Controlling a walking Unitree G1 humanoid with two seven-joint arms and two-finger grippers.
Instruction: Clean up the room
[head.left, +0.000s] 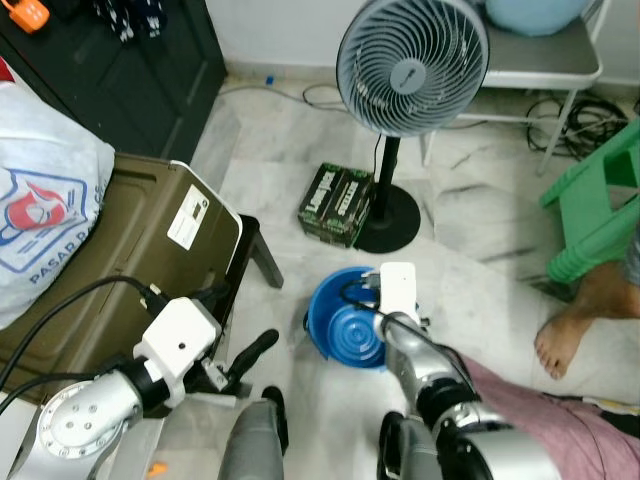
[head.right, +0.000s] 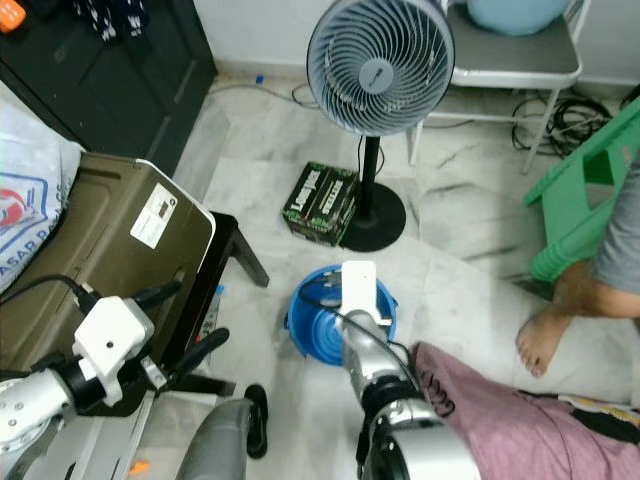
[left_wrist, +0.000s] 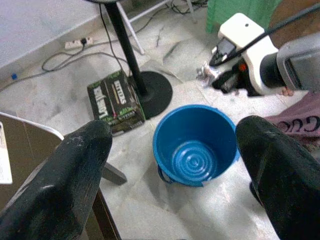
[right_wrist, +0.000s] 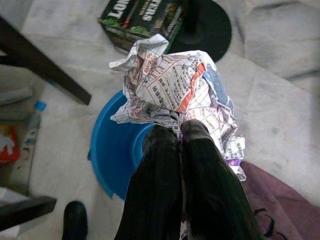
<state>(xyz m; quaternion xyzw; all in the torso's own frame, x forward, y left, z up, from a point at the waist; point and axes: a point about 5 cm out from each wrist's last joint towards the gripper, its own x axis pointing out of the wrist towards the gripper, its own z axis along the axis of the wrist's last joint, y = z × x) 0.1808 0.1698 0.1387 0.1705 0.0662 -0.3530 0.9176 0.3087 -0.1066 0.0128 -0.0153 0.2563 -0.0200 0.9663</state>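
Observation:
A blue bucket (head.left: 345, 335) stands open and upright on the marble floor in front of me, with nothing inside it. In the right wrist view my right gripper (right_wrist: 179, 131) is shut on a crumpled newspaper (right_wrist: 175, 85), held above the bucket's (right_wrist: 112, 150) rim. The left wrist view shows that paper (left_wrist: 206, 74) just beyond the bucket's (left_wrist: 195, 145) far edge. My left gripper (head.left: 235, 322) hovers to the bucket's left, open, its fingers (left_wrist: 80, 170) spread wide with nothing between them.
A standing fan (head.left: 410, 70) and a green-black box (head.left: 335, 203) are just behind the bucket. An olive case (head.left: 110, 260) with a white bag (head.left: 40, 200) lies left. A green chair (head.left: 600, 200), a person's foot (head.left: 565, 340) and pink cloth (head.left: 560, 420) are right.

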